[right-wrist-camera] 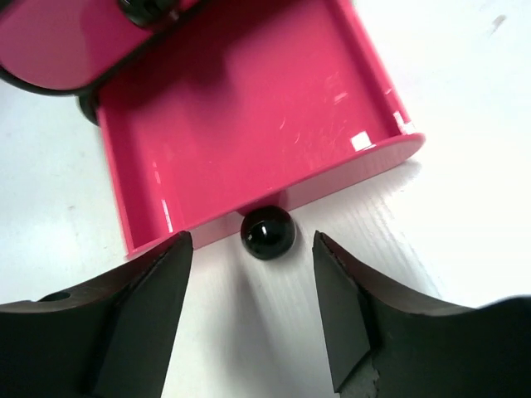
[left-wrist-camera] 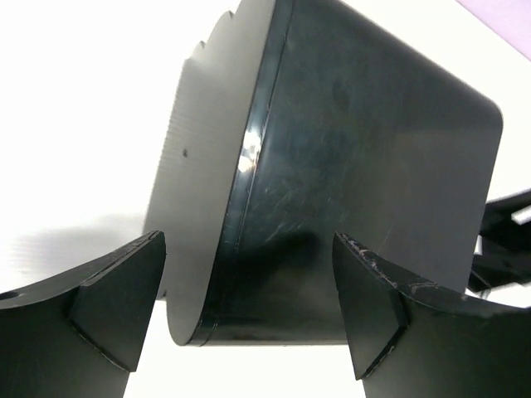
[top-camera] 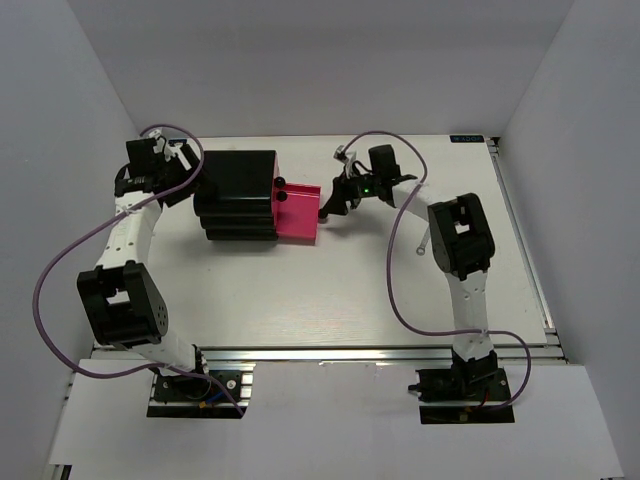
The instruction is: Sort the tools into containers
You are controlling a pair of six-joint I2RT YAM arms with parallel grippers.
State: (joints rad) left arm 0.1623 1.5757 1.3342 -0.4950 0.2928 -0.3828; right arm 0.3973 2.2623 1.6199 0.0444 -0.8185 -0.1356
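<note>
The containers are pink drawers in a black cabinet [top-camera: 238, 193]. Its lowest drawer [top-camera: 298, 213] is pulled out to the right and looks empty inside [right-wrist-camera: 249, 108]. My right gripper [top-camera: 328, 206] is open at that drawer's front. The round black knob [right-wrist-camera: 267, 232] sits just ahead of its fingertips, touching neither, in the right wrist view where the gripper [right-wrist-camera: 250, 247] straddles it. My left gripper [top-camera: 196, 176] is open at the cabinet's far left side, with the cabinet's black back [left-wrist-camera: 348, 166] between its fingers [left-wrist-camera: 124, 290]. A thin silver tool [top-camera: 423, 245] lies by the right arm.
Two upper drawers are closed, their black knobs [top-camera: 281, 189] facing right above the open one. One closed pink front [right-wrist-camera: 50, 41] overhangs the open drawer. Purple cables loop over both arms. A metal rail [top-camera: 520, 230] runs along the table's right edge.
</note>
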